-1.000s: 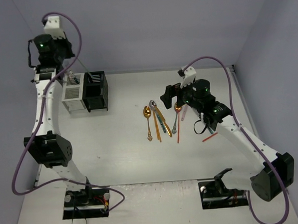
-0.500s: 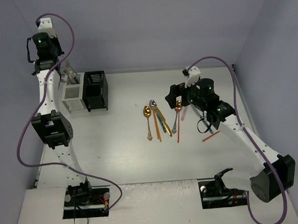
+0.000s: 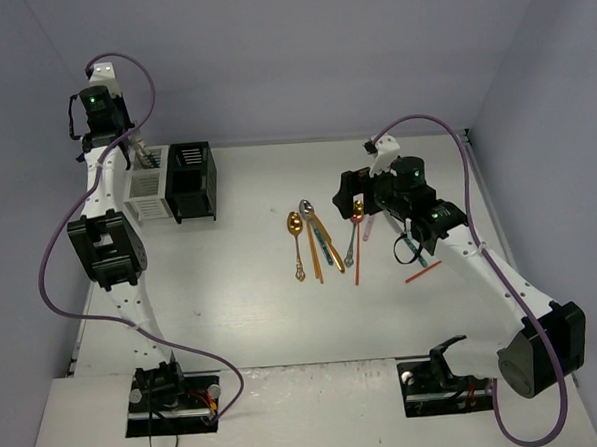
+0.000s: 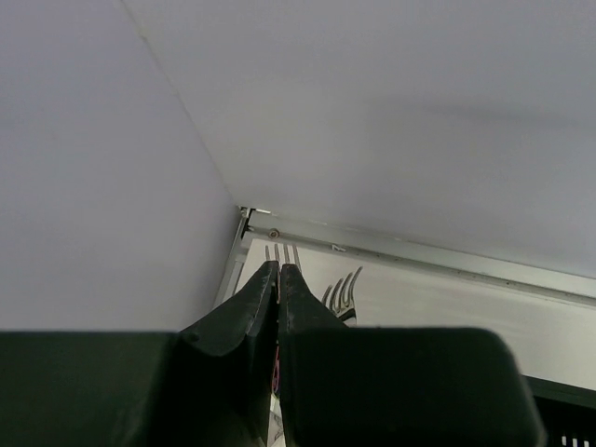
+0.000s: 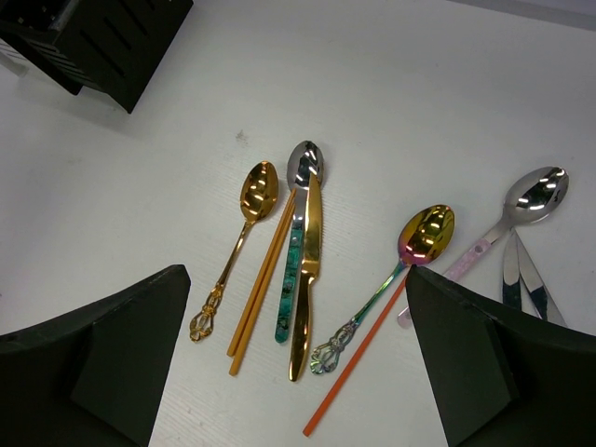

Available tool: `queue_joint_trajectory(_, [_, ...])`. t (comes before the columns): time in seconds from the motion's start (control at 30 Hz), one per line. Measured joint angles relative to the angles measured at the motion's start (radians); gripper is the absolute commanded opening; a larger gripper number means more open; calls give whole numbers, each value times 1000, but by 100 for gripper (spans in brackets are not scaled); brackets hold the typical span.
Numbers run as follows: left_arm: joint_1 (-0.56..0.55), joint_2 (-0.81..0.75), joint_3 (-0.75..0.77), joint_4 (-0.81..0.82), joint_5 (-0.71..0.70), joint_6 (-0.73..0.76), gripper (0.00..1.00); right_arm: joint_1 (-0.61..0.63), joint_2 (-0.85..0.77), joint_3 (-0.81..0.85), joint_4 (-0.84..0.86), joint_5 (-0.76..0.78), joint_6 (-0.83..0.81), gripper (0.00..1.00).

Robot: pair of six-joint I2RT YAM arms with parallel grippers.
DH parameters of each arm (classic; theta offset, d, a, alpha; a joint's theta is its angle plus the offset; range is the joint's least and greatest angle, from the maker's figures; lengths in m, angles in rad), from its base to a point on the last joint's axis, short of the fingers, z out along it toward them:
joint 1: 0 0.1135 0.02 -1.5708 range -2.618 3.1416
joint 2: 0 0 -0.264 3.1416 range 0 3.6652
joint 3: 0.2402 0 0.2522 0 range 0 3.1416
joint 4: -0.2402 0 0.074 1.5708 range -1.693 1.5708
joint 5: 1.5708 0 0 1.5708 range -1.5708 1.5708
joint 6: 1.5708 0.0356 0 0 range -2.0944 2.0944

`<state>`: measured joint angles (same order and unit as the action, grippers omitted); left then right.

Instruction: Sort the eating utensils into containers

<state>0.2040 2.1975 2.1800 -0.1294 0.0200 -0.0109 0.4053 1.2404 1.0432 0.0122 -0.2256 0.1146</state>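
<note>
My left gripper (image 4: 279, 265) is shut on a silver fork (image 4: 280, 251); only its tines show past the fingertips. In the top view it (image 3: 124, 144) hangs over the white caddy (image 3: 147, 191), beside the black caddy (image 3: 193, 181). A second fork's tines (image 4: 343, 287) show just to the right. My right gripper (image 5: 296, 272) is open and empty above the utensils on the table. These are a gold spoon (image 5: 256, 191), gold chopsticks (image 5: 264, 279), a teal-handled spoon (image 5: 291, 279), a gold knife (image 5: 307, 270), a rainbow spoon (image 5: 426, 233), an orange-red chopstick (image 5: 358, 372) and a pink-handled spoon (image 5: 535, 193).
Another orange-red chopstick (image 3: 421, 272) and a teal utensil (image 3: 410, 246) lie partly under the right arm. The back wall and left wall stand close behind the caddies. The black caddy's corner shows in the right wrist view (image 5: 112, 47).
The left arm has folded back and its gripper has come down toward the white caddy with the fork. The right gripper has shifted slightly over the utensils.
</note>
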Motion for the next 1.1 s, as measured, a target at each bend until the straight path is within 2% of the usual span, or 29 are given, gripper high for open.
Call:
queue_joint_trajectory(0.07, [2, 0, -11, 2, 0, -1, 21, 0, 1, 0, -4, 0, 0, 100])
queue_joint_trajectory(0.13, [4, 0, -17, -1, 1, -1, 40, -1, 1, 0, -8, 0, 0, 100])
queue_joint_trajectory(0.3, [8, -7, -35, -2, -2, 1, 59, -1, 1, 0, -18, 0, 0, 100])
queue_joint_trajectory(0.43, [8, -25, -59, -30, -3, -8, 70, -4, 1, 0, -19, 0, 0, 100])
queue_joint_trajectory(0.6, [2, -119, -99, -118, -2, -60, 76, -6, -13, -10, -27, 13, 1, 100])
queue_joint_trajectory(0.73, [-46, -267, -148, -194, -13, -111, 79, -8, -40, -34, -37, 55, 18, 99])
queue_joint_trajectory(0.93, [-263, -564, -399, -261, -6, -222, 80, -20, -79, -83, -95, 150, 63, 98])
queue_joint_trajectory(1.1, [-434, -670, -582, -315, 26, -306, 80, -28, -95, -119, -153, 218, 112, 97])
